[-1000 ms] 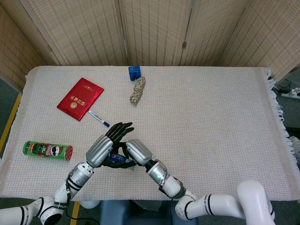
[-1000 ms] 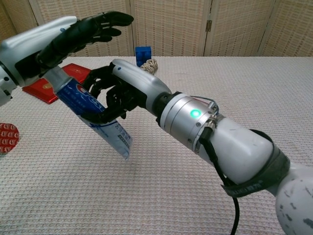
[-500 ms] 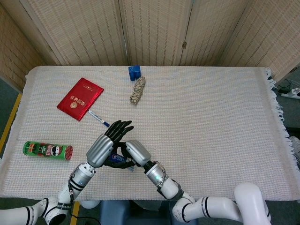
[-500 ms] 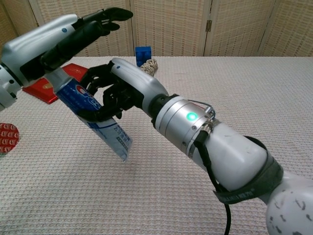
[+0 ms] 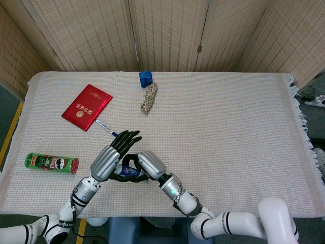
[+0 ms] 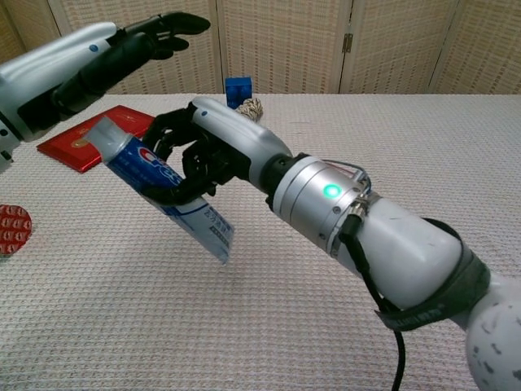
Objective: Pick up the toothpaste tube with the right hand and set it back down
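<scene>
The right hand (image 6: 207,151) grips the toothpaste tube (image 6: 167,191) with its dark fingers curled around the upper half of the tube body. The tube is held clear of the table (image 6: 269,309), tilted, with its flat crimped end pointing down and toward the camera and its cap end up and to the left. In the head view the right hand (image 5: 147,165) sits near the front edge of the table (image 5: 228,132), and the toothpaste tube (image 5: 130,172) shows only as a small blue patch between the two hands.

The left hand (image 6: 122,53) is above and to the left of the tube's cap end, fingers extended and apart, holding nothing. Whether it touches the cap cannot be determined from either view. In the head view the left hand (image 5: 114,152) lies just beside the right hand.

On the cloth-covered table lie a red booklet (image 5: 87,107), a pen (image 5: 106,128) just beside it, a green snack can (image 5: 52,163) on its side at the left, a blue box (image 5: 145,79) at the far edge, and a coil of rope (image 5: 149,98) next to that box.
</scene>
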Available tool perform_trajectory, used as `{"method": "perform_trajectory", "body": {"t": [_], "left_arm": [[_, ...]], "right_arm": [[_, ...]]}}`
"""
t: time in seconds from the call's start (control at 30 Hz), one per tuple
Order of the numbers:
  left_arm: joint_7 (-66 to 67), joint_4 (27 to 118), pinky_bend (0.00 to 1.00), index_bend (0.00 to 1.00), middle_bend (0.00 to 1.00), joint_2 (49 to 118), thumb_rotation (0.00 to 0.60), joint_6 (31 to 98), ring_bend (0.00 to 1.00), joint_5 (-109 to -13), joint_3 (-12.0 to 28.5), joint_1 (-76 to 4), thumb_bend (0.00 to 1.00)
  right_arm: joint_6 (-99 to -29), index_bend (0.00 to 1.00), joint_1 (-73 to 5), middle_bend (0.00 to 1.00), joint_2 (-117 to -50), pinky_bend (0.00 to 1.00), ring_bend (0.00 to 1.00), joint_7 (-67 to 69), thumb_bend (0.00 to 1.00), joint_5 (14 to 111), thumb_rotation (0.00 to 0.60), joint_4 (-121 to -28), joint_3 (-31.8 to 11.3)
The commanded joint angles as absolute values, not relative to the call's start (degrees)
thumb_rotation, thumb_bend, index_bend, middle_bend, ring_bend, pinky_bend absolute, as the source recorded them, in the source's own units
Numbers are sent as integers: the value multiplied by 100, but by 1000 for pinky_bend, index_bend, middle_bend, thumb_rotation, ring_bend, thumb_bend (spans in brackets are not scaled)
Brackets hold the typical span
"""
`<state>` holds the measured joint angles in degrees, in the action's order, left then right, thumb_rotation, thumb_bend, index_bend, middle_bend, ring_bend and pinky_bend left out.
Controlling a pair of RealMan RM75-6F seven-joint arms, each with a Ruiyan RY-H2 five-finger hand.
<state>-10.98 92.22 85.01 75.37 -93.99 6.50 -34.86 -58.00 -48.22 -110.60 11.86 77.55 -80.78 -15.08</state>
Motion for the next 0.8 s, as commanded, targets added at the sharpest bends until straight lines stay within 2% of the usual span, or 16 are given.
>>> {"method": "perform_trajectory", "body": {"t": [0.03,0.17,0.27,0.47,0.57,0.7,0.73,0.8], "left_arm": [[-1192,9183,0,0,42,8332,19,7572,0,-9361,601,-3405,142],[-1261,9094,0,0,42,8171,19,7578,0,-9287,521,-3298,142],[-1260,9055,0,0,42,8012,21,7597,0,-9259,461,-3212,142],[-1300,8981,0,0,42,7798,16,7625,0,-9204,400,-3087,142],[-1317,8934,0,0,42,7755,18,7605,0,-9161,372,-3039,142],[-1302,8892,0,0,42,7687,22,7558,0,-9098,354,-2995,142],[-1307,8881,0,0,42,7669,21,7554,0,-9082,353,-2982,142],[-1316,8845,0,0,42,7622,20,7539,0,-9020,360,-2950,142]], "right_arm": [[-5487,724,-4824,634,-10597,710,735,596,871,7553,600,-8313,-1432],[-5283,724,-4893,628,-10276,707,741,-360,871,7278,600,-8313,-1377],[-5014,707,-5002,602,-10102,670,710,-1013,870,6847,600,-8333,-1388],[-4788,583,-5245,498,-10019,552,617,-2193,870,6116,600,-8249,-1319],[-4679,431,-5354,390,-10032,458,502,-2573,871,5705,600,-8236,-1275],[-4779,88,-5405,161,-10050,238,281,-2714,772,5627,600,-8276,-1261],[-4840,29,-5383,117,-10038,200,241,-2663,744,5703,600,-8304,-1262],[-4978,0,-5295,71,-9948,159,198,-2442,728,5903,600,-8456,-1285]]}}
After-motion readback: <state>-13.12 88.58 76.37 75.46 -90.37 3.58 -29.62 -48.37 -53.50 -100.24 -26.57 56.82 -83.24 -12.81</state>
